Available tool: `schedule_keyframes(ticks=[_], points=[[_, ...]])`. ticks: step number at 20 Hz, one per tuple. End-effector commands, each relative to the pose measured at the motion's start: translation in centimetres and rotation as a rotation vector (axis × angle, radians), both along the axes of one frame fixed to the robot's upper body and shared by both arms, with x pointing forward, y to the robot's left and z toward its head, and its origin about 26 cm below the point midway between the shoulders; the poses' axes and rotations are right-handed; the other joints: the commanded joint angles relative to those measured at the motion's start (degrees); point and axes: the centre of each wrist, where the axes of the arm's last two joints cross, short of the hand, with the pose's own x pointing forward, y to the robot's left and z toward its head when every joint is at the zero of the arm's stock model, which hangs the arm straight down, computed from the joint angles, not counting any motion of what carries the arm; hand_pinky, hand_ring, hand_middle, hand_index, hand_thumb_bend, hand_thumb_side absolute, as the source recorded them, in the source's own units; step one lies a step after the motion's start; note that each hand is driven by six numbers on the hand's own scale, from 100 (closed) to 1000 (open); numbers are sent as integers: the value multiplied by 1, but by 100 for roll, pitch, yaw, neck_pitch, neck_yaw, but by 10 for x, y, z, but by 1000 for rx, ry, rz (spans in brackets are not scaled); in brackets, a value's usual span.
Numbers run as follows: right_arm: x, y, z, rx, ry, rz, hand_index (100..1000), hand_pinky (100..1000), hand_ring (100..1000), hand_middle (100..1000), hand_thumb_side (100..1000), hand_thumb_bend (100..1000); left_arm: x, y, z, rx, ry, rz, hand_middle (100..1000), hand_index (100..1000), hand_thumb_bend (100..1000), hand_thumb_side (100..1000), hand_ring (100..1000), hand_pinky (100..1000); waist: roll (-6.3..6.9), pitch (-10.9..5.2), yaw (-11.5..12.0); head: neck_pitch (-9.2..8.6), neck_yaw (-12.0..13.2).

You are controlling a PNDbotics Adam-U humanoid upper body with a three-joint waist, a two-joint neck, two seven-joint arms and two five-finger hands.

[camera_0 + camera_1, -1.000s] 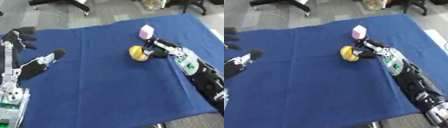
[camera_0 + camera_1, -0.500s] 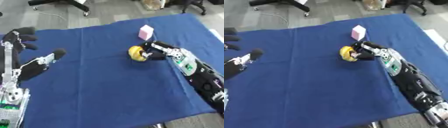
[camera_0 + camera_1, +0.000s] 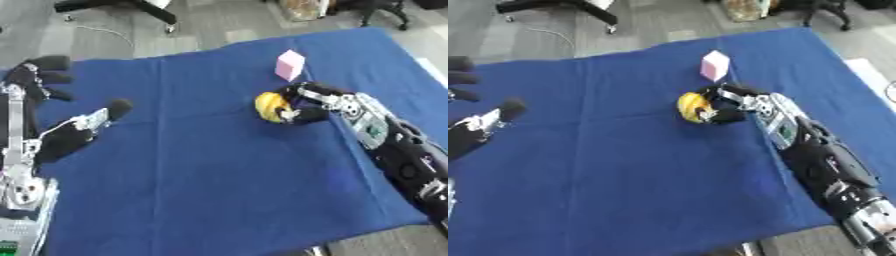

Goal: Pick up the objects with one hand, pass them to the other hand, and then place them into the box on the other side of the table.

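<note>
Right robot hand [image 3: 302,102] reaches in from the right side of the bench [image 3: 210,180], its fingers curled round a yellow object [image 3: 270,107] that sits on the blue cloth near the middle of the far half. The fingers wrap the object's right and upper sides while its yellow left side shows clear. The object is not lifted off the cloth but resting on it. Just beyond the hand, a little farther back, stands a small pink block [image 3: 290,65], apart from both the hand and the yellow object. Over at the left edge, the left robot hand [image 3: 52,100] is held up above the cloth with its fingers spread and relaxed, holding nothing, well apart from the yellow object.
</note>
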Motion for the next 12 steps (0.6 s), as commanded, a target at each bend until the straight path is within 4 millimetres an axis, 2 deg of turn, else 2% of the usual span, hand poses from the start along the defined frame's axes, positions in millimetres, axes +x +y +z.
schedule_keyframes(ticks=[1, 3, 6, 9, 10, 12], points=[[-2, 4, -15, -38, 32, 18, 906, 821, 796, 713, 427, 135, 0, -1, 6, 2, -22, -1, 627, 707, 1000, 462, 621, 523, 18, -91, 3, -14, -18], [-2, 5, -16, -41, 13, 24, 848, 811, 772, 613, 267, 142, 0, -1, 6, 3, -21, -1, 627, 706, 1000, 462, 621, 522, 18, -91, 1, -14, -19], [-3, 6, -16, -38, -37, 16, 702, 793, 732, 478, 120, 149, -1, -1, 6, 2, -20, 0, 626, 706, 1000, 462, 621, 521, 18, -90, 2, -14, -19], [-3, 7, -15, -27, -110, -18, 497, 763, 661, 318, 100, 134, -1, -2, 6, 1, -20, 0, 626, 706, 1000, 462, 621, 518, 15, -92, 7, -14, -22], [-3, 7, -15, -21, -135, -30, 463, 757, 647, 291, 100, 130, -1, -2, 6, 1, -20, 1, 626, 706, 1000, 462, 621, 517, 13, -93, 9, -14, -22], [-3, 8, -13, 0, -192, -56, 339, 734, 606, 217, 100, 100, -1, -2, 5, -1, -19, 1, 626, 706, 1000, 462, 621, 514, 8, -96, 10, -14, -21]])
